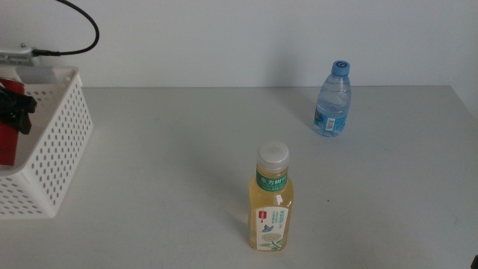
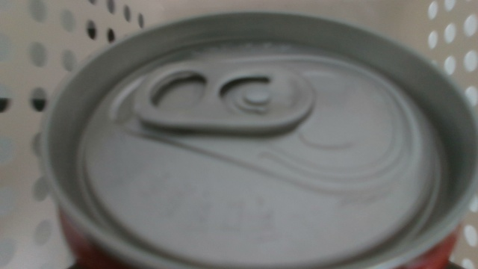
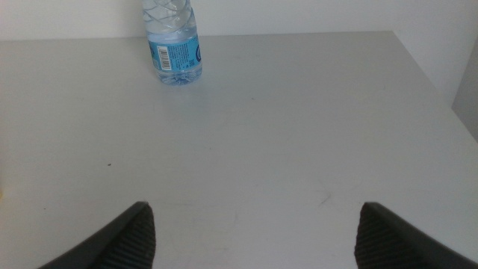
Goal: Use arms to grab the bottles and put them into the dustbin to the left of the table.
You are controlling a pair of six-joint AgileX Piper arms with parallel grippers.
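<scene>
The left claw (image 1: 15,108), at nine o'clock over the dustbin (image 1: 60,149), seems clenched on the soda can (image 2: 246,142); releasing off-centre could clip the rim, while the right claw (image 3: 254,232) waits spread.

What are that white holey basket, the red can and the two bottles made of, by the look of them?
The basket: probably moulded plastic, matte white, with even round holes. The can: dull grey metal top with pull tab, likely aluminium, red side. The water bottle and the tea bottle: clear, glossy, seemingly thin plastic, with paper or film labels.
</scene>
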